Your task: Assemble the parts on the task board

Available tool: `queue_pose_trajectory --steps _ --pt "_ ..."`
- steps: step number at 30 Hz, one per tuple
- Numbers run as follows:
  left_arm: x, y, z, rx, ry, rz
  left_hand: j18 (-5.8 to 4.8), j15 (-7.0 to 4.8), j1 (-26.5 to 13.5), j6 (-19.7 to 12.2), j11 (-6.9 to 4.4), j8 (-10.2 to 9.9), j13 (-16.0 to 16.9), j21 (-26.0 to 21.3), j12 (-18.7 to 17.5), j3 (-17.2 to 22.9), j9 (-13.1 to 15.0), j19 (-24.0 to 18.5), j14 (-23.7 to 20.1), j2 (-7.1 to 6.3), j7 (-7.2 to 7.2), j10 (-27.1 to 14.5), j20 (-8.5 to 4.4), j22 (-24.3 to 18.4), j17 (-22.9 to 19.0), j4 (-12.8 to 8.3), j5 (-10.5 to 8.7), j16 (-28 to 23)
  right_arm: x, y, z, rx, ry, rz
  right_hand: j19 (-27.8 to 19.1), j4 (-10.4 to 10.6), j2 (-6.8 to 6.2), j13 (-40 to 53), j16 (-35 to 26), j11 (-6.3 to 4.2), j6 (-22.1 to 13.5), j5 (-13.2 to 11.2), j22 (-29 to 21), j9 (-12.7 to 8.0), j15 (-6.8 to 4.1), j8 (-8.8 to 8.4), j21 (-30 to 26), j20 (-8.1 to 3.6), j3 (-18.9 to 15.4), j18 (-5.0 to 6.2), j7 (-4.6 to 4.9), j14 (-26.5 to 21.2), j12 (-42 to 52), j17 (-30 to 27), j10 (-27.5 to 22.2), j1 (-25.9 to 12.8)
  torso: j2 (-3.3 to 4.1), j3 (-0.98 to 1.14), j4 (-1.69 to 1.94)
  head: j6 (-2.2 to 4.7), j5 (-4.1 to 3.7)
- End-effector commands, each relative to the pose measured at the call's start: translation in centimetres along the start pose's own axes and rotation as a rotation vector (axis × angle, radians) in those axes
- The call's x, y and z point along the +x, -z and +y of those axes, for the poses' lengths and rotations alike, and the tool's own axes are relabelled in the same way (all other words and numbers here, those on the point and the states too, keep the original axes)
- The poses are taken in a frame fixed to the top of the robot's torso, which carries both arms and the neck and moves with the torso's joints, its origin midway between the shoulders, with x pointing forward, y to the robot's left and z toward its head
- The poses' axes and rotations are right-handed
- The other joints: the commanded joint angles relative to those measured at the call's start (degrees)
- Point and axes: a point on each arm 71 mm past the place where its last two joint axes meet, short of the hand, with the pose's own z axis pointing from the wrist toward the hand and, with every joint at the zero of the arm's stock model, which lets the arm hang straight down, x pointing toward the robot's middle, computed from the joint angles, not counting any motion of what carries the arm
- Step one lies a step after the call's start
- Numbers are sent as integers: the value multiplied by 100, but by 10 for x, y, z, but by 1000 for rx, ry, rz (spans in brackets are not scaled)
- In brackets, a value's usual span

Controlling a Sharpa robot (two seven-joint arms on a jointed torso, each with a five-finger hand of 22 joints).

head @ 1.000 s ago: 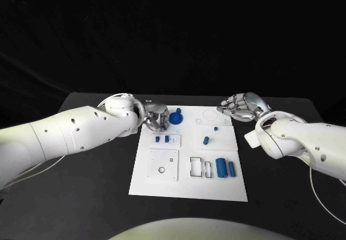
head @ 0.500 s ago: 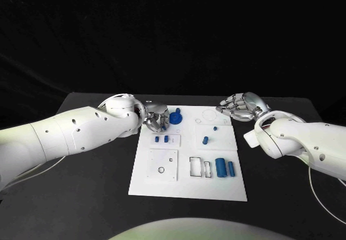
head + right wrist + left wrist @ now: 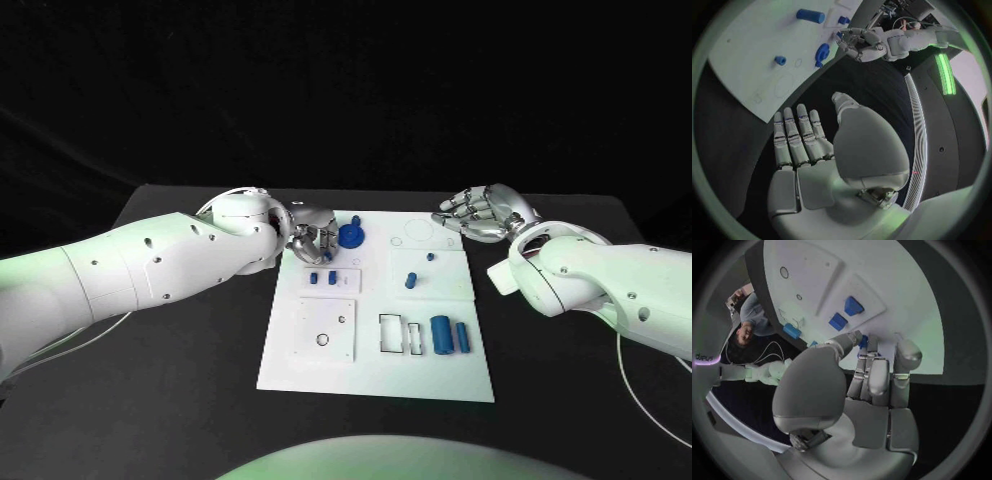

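Note:
The white task board (image 3: 378, 370) lies mid-table. At its far left corner stands a blue round part (image 3: 351, 236). My left hand (image 3: 313, 240) has its fingers curled beside this part and pinches a separate small blue piece between thumb and fingers (image 3: 870, 352); a bit of blue (image 3: 862, 341) shows at the tips. The right wrist view also shows this blue round part (image 3: 822, 52) next to the left hand (image 3: 859, 44). My right hand (image 3: 483, 213) hovers off the board's far right corner, its fingers (image 3: 798, 135) stretched out and holding nothing.
Two small blue blocks (image 3: 323, 277) sit on a raised white plate. A blue peg (image 3: 430, 257) and a short blue piece (image 3: 411, 280) stand on the right-hand plate. A blue cylinder (image 3: 443, 336) and a thin blue bar (image 3: 463, 336) lie beside rectangular slots (image 3: 392, 333).

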Motion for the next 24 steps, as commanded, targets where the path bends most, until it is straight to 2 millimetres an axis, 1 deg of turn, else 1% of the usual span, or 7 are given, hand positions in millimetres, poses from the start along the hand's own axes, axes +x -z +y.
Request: queue_pose_trajectory --steps 1,6,9,12,19,24 --pt "2 0 0 -15 -2 33 -80 34 -67 -50 53 -46 -8 -13 -51 -42 -14 -20 -10 -17 17 -22 20 656 -14 18 34 35 1 0 1 -7 9 12 2 3 37 -5 29 14 6 36 -5 -5 -13 32 17 5 22 -62 508 -3 -20 -5 37 11 -2 2 -2 1 5" --pt "2 0 1 -15 -1 27 -75 57 -139 -140 79 -129 -14 -45 -130 -94 -26 -38 -37 -75 39 -76 41 648 -68 58 81 23 1 0 1 -9 8 8 -4 6 31 -5 31 14 7 30 -8 -8 -12 34 17 6 27 -62 508 -6 -22 -9 39 4 0 2 -2 -4 1" --pt "1 0 0 -11 1 11 -68 69 -195 -137 90 -148 -14 -86 -164 -128 -21 -61 -71 -98 30 -107 54 638 -125 98 163 4 1 0 1 -9 8 8 -4 6 31 -5 31 14 7 30 -8 -8 -12 34 17 6 27 -62 508 -6 -22 -9 39 4 2 2 -1 -5 -3" --pt "0 0 0 -6 3 -2 -63 91 -277 -161 114 -184 -19 -126 -213 -195 -21 -84 -100 -151 28 -172 73 629 -167 152 185 -6 1 0 0 -6 8 11 -4 6 31 -5 31 14 7 30 -8 -8 -12 34 17 6 27 -62 508 -6 -22 -9 39 4 1 1 -3 -4 2" --pt "-1 0 0 -6 4 -9 -61 94 -289 -188 117 -206 -18 -137 -221 -209 -25 -91 -111 -158 22 -182 78 626 -186 165 192 -11 1 0 0 -1 9 12 -4 6 31 -5 31 14 7 30 -8 -8 -12 34 17 6 27 -62 508 -6 -22 -9 39 4 -2 3 -5 -5 7" --pt "-1 0 1 -11 5 -10 -55 97 -284 -246 120 -250 -14 -163 -233 -223 -37 -103 -127 -169 18 -196 84 620 -211 171 208 -17 0 0 -1 1 9 10 -4 6 31 -5 31 14 7 30 -8 -8 -12 34 17 6 27 -62 508 -6 -22 -9 39 4 -1 0 -4 -5 7"
